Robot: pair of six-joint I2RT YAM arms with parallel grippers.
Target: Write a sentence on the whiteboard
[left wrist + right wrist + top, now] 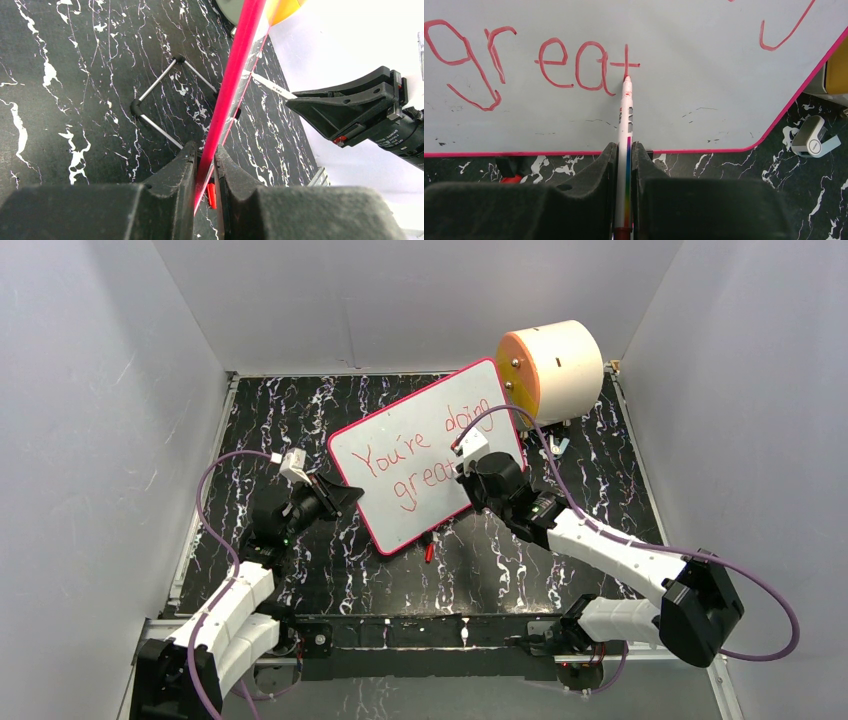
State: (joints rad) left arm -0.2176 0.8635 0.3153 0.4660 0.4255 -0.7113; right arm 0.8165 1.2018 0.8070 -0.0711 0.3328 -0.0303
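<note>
Centre of the top view, the whiteboard [378, 502] stands tilted; my left gripper [205, 152] pinches its pink edge. My right gripper [624, 150] clamps a marker [626, 112], its tip seemingly touching the final "t" of the sentence [412, 452].

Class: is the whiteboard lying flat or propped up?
Propped up: a wire stand sits behind the whiteboard, and the left gripper clamps its pink edge.

Plain white walls [90, 440] on 3 sides, black marble-look surface [270, 420] w/ white veins, even light.
</note>
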